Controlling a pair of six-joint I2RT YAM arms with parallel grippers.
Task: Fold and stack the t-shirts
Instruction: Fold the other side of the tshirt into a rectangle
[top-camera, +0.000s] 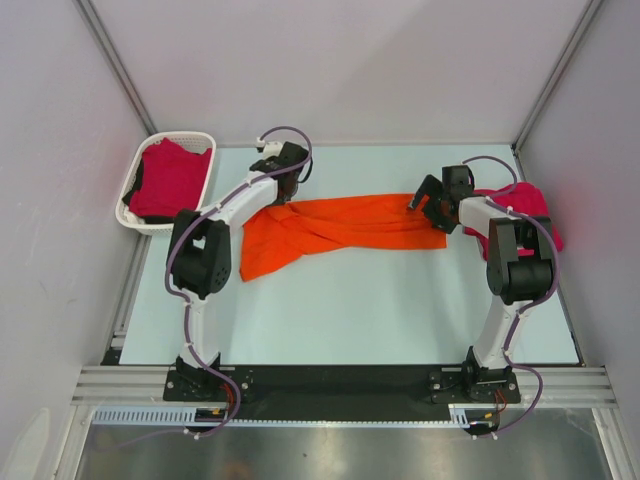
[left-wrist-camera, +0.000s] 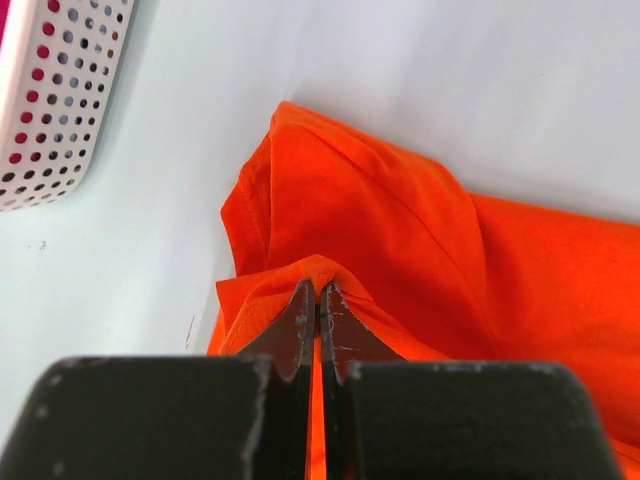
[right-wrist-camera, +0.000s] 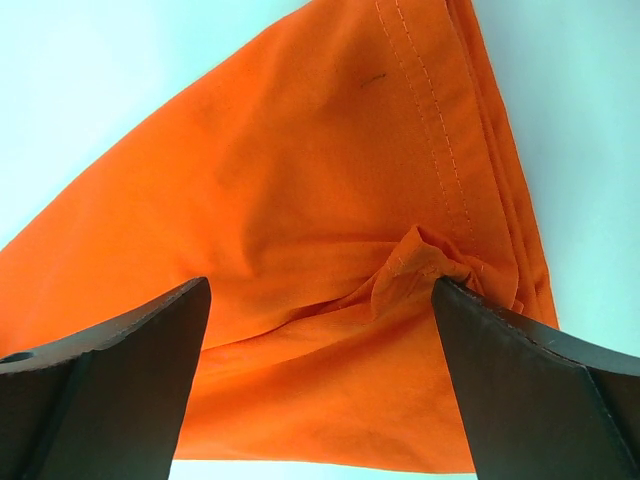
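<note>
Plain grey walls (top-camera: 350, 70) box in a pale tabletop (top-camera: 350, 310), and that is all the room I can see. The orange t-shirt (top-camera: 340, 225) lies across the middle of it, roughly bunched rather than flat. Its long axis runs left to right, from one arm to the other.

The left tool (left-wrist-camera: 318, 300) is clamped tight on a raised fold of orange cloth at the shirt's left end, fingertips pressed together with the fabric peaking between them. The right tool (right-wrist-camera: 320, 290) stands wide open and grips nothing. It hangs just over the shirt's right end, where a small pucker of the stitched hem (right-wrist-camera: 430, 262) sits between the jaws, closer to one finger than the other.

So I judge that the coming move turns on the left side, though that hem corner lies directly under the right tool, and the right arm is plainly the nearer one to take it. The left end is already held.

A crimson-pink shirt (top-camera: 172, 178) sits in the white lattice basket (top-camera: 182, 135) at the far left, and a second crimson-pink shirt (top-camera: 530, 205) lies at the right edge, beyond the right arm.

I can read no brand, label or writing anywhere — only a short dark mark (right-wrist-camera: 372, 78) on the orange cloth.
</note>
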